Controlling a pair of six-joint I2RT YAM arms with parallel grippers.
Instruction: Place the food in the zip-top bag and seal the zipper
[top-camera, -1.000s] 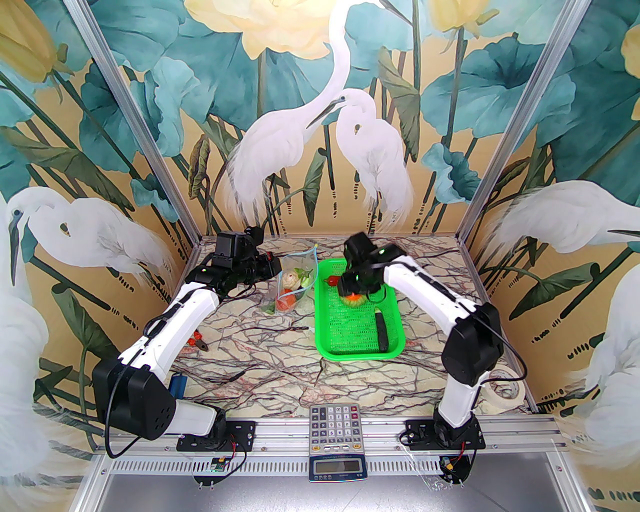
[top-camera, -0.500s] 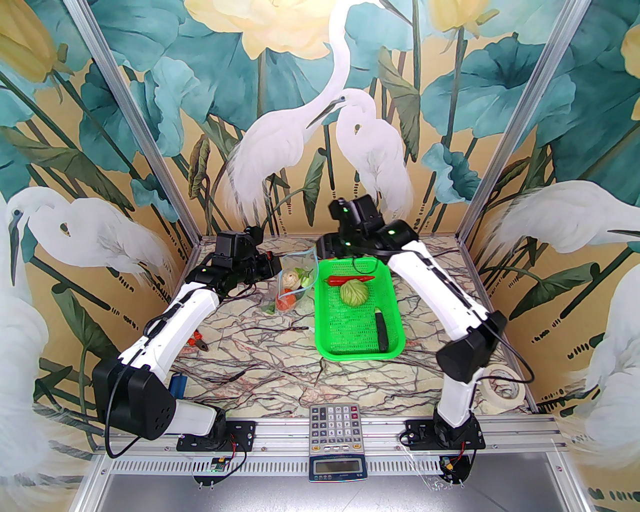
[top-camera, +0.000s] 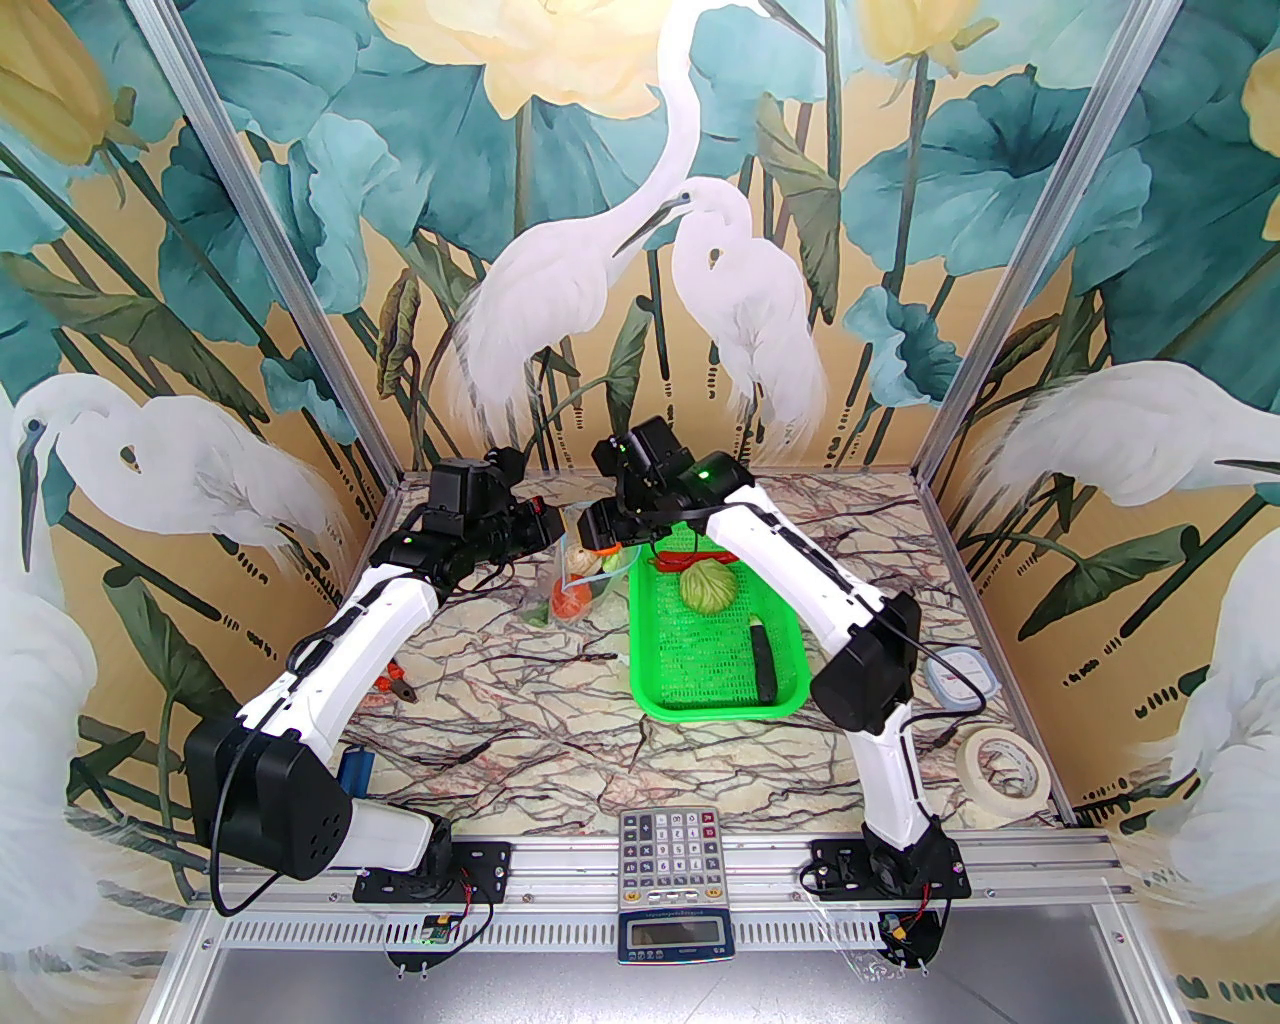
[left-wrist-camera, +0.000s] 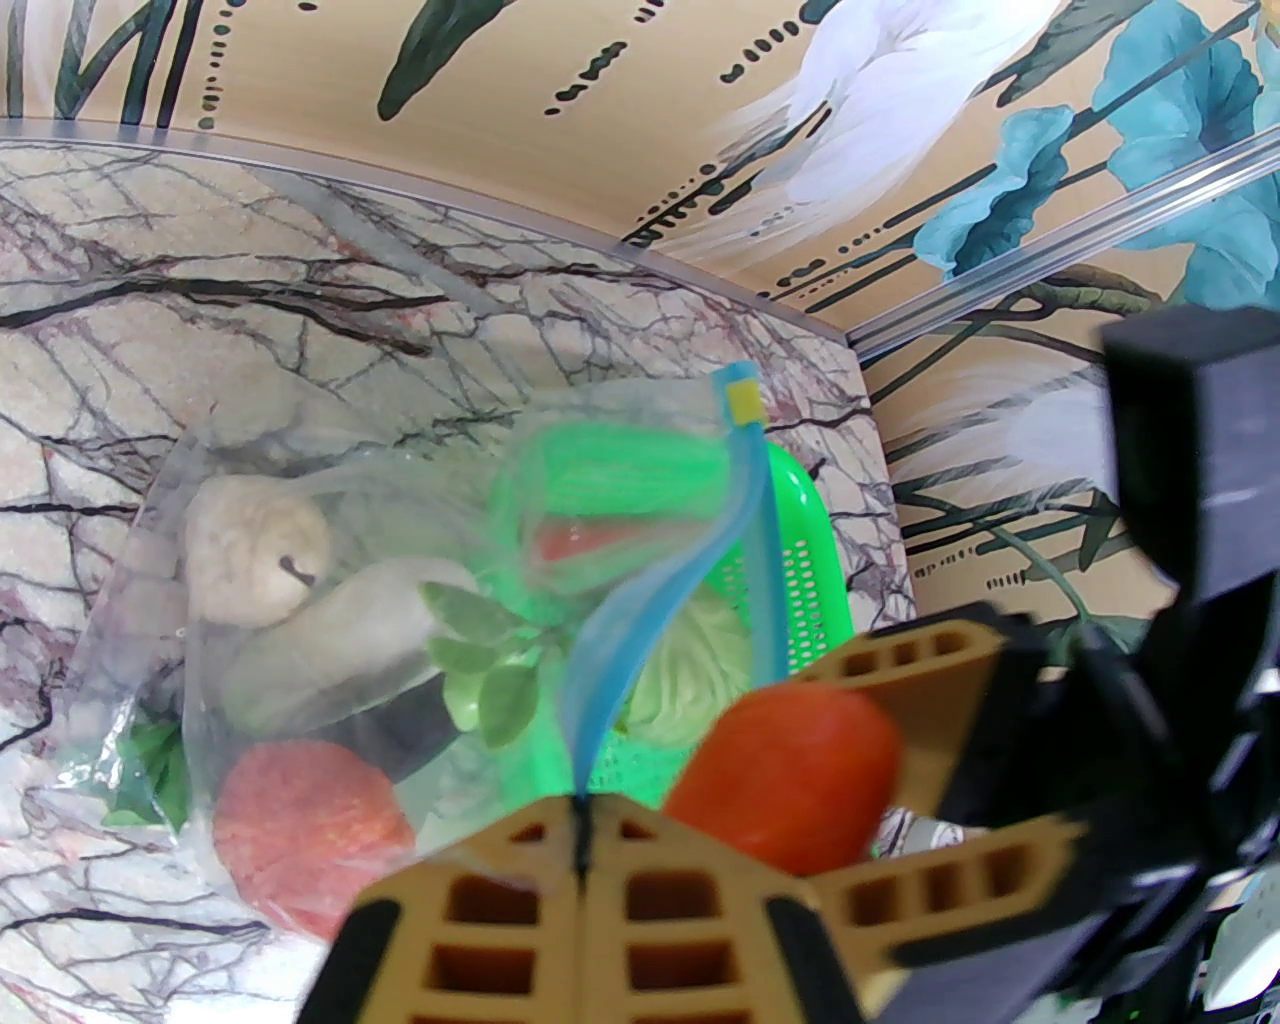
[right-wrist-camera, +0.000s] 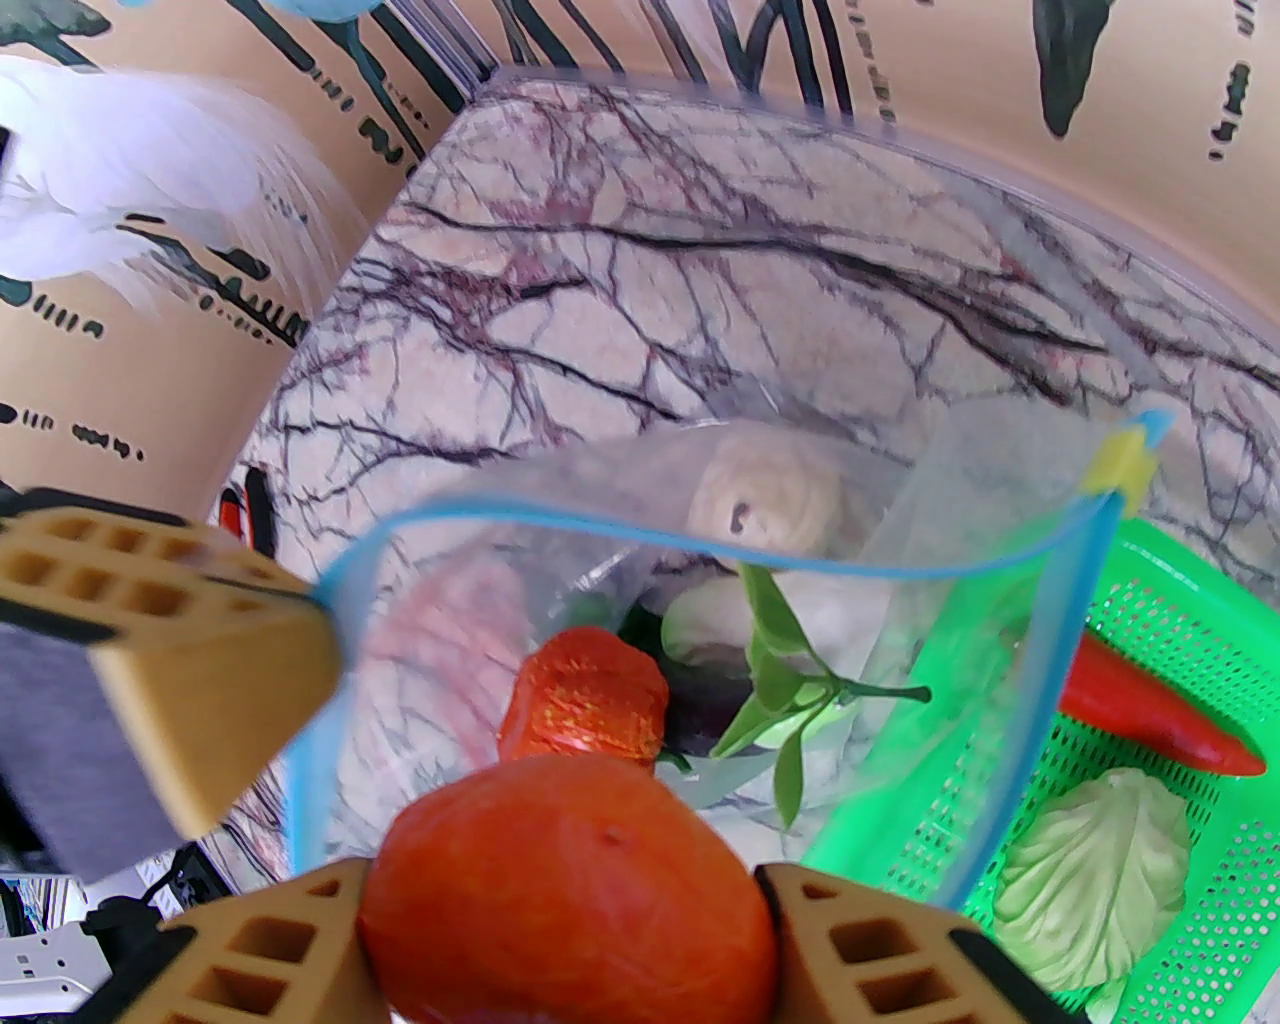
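Two grips are in play. One end of the zipper (left-wrist-camera: 650, 610) is pinched flat in the fully closed left gripper (left-wrist-camera: 582, 850), so the mouth of the zip-top bag (top-camera: 578, 575) is held up and open. An orange-red tomato (right-wrist-camera: 560, 850) is clamped in the right gripper (right-wrist-camera: 570, 940) just above that mouth.

The tomato is best lowered past the blue strip before being let go. It should be kept clear of the pinching arm, so that the floppy rim is not dragged shut.

Inside the bag lie a pale bulb (right-wrist-camera: 765, 490) and another tomato (right-wrist-camera: 585, 705). A red chili (right-wrist-camera: 1150, 715) and a green cabbage (right-wrist-camera: 1095, 870) wait in the green mesh basket (top-camera: 700, 690) just beside it.
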